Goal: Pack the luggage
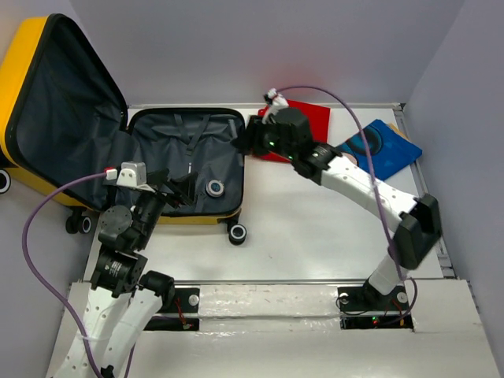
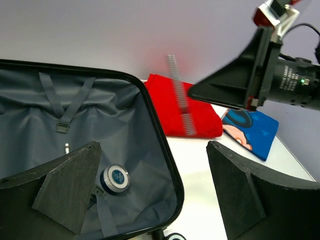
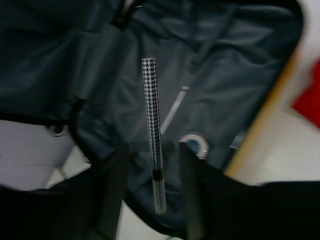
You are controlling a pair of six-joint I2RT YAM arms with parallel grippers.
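Note:
The yellow luggage [image 1: 24,71] lies open at the left, lid up, with grey lining [image 1: 157,146] [image 2: 115,125] [image 3: 100,75]. A small round tin [image 1: 214,188] [image 2: 114,179] [image 3: 194,144] and a thin white stick [image 3: 175,107] lie inside. My right gripper [image 1: 246,142] [image 3: 152,190] is open over the case's right rim. A houndstooth-patterned stick [image 3: 152,125] [image 2: 180,95] hangs loose between its fingers, blurred, with a gap on each side. My left gripper [image 1: 185,189] [image 2: 155,190] is open and empty over the middle of the case.
A folded red cloth [image 1: 311,118] [image 2: 160,100] lies just right of the case. A blue printed cloth [image 1: 386,150] [image 2: 250,127] lies at the far right by the wall. A black case wheel [image 1: 236,233] sticks out at the near side.

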